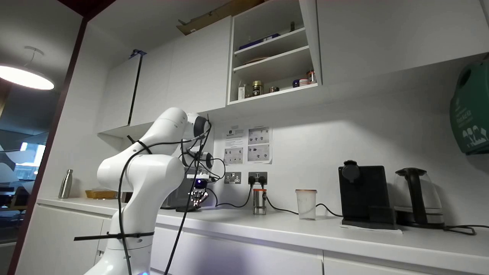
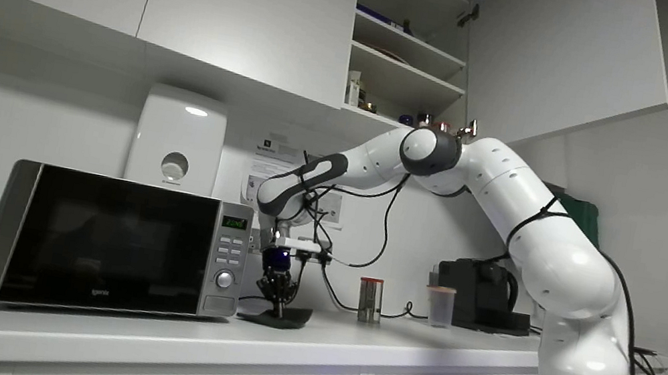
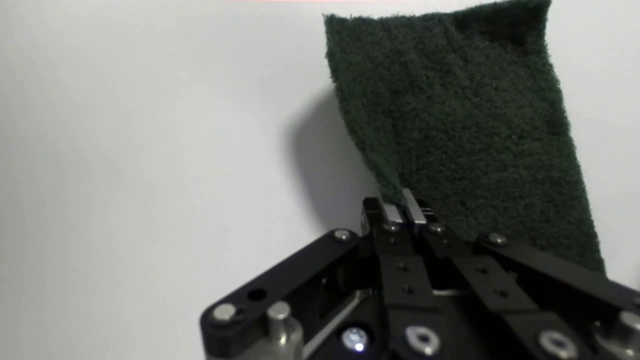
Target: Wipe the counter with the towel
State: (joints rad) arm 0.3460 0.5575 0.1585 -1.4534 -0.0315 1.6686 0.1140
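The long white counter (image 1: 277,223) ran across both exterior views. On it stood a microwave (image 2: 107,248), and near that lay the dark towel (image 3: 472,120), one edge raised off the surface. It also bore a steel bottle (image 1: 66,184), basket (image 1: 101,194), red-topped canister (image 1: 259,202), clear tub (image 1: 306,205), kettle (image 1: 418,198), and a pale sheet (image 1: 398,231) under the black coffee machine (image 1: 365,194).

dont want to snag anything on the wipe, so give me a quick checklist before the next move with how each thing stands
1. Grip on the towel: ok, pinched near one edge between the fingers.
2. Flatness of the towel: not ok, the gripped side is lifted, with shadow beside it.
3. Contact with the counter: ok, the towel appears to rest there in an exterior view.
4. Gap to the microwave: cannot tell, it looks close beside the towel.
5. Gap to the red-lidded canister: ok, it stands apart from the towel.
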